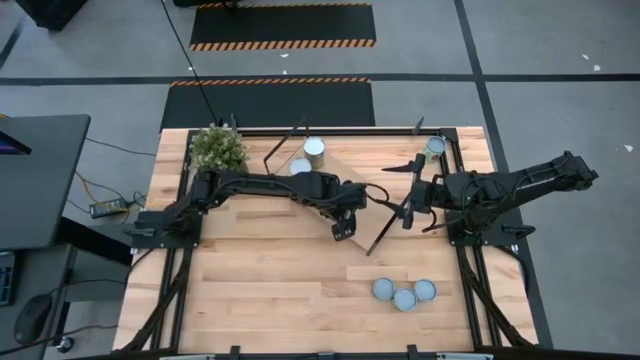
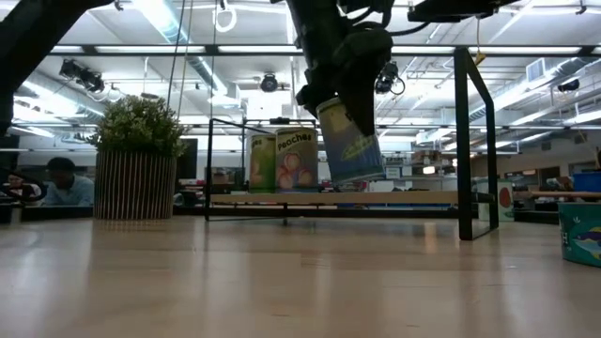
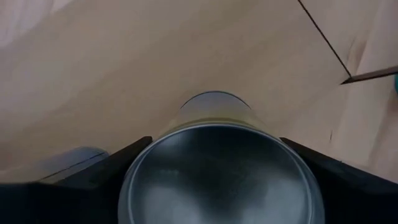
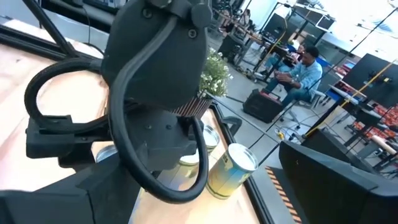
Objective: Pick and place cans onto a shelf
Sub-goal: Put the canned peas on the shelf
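My left gripper point(image 1: 343, 222) is shut on a can point(image 2: 352, 141) with a greenish-blue label, held in the air over the middle of the table at the shelf's near edge. The shelf point(image 1: 372, 178), a light-wood board on black frame legs, lies slantwise at the far side. Two cans point(image 1: 314, 148) point(image 1: 300, 167) stand on its left part and one point(image 1: 434, 146) on the table at the far right corner. Three more cans point(image 1: 404, 293) stand on the table at the near right. My right gripper point(image 1: 407, 213) hovers open and empty just right of the left gripper. My left gripper pinches the can between its two fingers point(image 3: 121, 163), one on each side of the round wall point(image 3: 186, 112) near the silvery top point(image 3: 217, 177). The fingers come from above, slanting. The can hangs tilted below them, its bottom point(image 2: 362, 176) lifted clear above the shelf board.
A potted plant point(image 1: 218, 148) stands at the far left corner, beside the shelf's left end. The shelf's tall black frame leg point(image 2: 463, 141) rises at the right. The near left half of the table point(image 1: 260, 280) is bare wood. People sit in the room beyond the table.
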Motion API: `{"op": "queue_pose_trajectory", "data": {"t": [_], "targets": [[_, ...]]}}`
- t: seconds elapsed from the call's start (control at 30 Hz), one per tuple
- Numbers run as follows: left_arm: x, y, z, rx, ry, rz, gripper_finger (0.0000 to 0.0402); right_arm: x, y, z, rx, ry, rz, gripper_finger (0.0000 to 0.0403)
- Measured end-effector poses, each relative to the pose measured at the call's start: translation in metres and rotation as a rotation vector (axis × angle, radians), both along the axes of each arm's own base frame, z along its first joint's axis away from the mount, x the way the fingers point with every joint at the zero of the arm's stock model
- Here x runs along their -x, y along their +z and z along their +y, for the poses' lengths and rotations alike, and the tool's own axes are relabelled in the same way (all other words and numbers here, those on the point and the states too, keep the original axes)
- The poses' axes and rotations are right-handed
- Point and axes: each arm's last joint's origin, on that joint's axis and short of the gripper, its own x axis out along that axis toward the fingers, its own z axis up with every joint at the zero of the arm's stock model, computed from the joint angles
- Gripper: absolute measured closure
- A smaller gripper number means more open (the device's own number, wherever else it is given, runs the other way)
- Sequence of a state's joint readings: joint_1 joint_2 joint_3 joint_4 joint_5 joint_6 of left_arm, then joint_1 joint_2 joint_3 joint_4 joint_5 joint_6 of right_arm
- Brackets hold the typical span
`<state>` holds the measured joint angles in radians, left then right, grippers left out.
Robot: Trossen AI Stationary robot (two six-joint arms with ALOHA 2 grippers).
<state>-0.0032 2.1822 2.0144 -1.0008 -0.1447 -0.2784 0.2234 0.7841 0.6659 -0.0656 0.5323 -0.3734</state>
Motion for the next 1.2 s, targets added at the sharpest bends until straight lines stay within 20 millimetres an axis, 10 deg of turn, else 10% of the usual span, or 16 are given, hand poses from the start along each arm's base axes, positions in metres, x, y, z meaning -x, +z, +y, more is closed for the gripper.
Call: {"op": "queue_pose_trajectory", "data": {"t": [1.2], "targets": [[-0.007,-0.014,0.001,-0.052,-0.007,0.014,0.0063,0.0,-0.001,0.002,-0.03,0.038,0.005,0.003]]}}
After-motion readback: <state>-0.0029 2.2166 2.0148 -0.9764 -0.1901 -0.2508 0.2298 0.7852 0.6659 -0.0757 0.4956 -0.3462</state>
